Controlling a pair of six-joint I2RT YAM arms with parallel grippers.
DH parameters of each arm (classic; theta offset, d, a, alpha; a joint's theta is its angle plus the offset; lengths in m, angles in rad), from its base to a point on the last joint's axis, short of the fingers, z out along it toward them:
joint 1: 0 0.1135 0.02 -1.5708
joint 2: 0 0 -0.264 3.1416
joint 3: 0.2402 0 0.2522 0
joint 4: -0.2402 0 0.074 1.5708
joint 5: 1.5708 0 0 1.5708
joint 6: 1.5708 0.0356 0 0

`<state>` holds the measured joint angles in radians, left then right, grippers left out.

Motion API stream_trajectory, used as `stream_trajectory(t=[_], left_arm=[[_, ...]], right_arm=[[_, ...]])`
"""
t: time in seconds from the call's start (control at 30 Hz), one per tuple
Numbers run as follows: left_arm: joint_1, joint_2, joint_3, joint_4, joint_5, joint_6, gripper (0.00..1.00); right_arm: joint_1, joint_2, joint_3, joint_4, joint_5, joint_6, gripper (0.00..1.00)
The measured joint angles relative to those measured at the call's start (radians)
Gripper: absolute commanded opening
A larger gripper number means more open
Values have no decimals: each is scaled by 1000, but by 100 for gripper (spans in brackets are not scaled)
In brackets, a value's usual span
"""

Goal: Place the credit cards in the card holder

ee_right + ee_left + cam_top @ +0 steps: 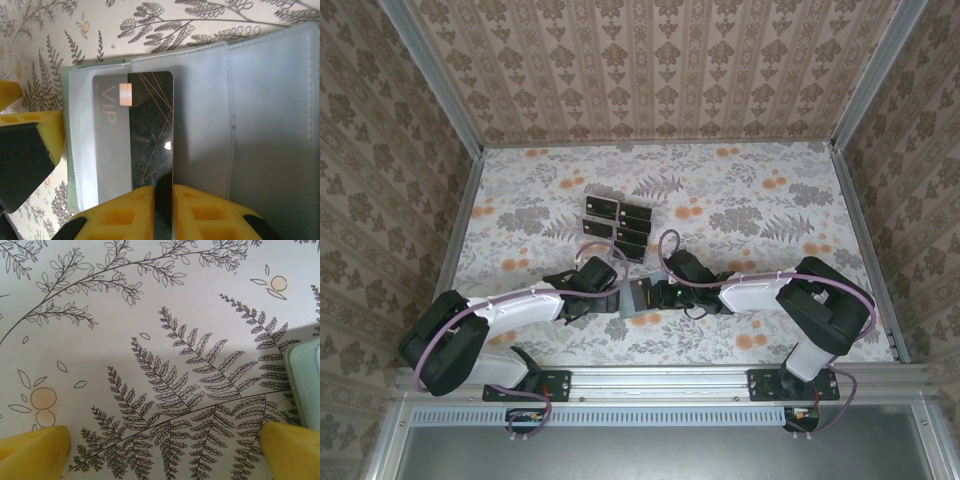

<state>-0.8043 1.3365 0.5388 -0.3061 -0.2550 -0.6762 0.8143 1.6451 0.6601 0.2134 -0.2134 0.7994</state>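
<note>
Though partly in holder (260, 125), card (150, 135) under right gripper (164, 196)

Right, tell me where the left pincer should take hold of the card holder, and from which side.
Grip the card holder by its left rim, coming in low from the left. It lies open and flat, that rim sits beside the open left pincer, and the right pincer is part shut and empty above a credit card at its middle, so probably only that edge is free.

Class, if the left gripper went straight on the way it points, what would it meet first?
Probably the fern-printed table cover ahead of the open left gripper; the card holder lies off to its side. Depth is unclear.
</note>
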Motion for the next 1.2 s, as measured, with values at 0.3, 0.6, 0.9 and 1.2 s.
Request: stream_trajectory(t=[0.3, 0.6, 0.9, 1.2], left_arm=[[-1, 6, 6, -4, 0, 0, 100], [-2, 8, 7, -4, -1, 0, 100], [-2, 3, 7, -8, 0, 0, 100], [10, -28, 2, -11, 16, 3, 100]], right_arm=[[27, 31, 35, -1, 0, 15, 21], [38, 49, 70, -17, -4, 14, 29], [39, 16, 103, -90, -2, -24, 52], [-13, -60, 107, -161, 6, -72, 53]])
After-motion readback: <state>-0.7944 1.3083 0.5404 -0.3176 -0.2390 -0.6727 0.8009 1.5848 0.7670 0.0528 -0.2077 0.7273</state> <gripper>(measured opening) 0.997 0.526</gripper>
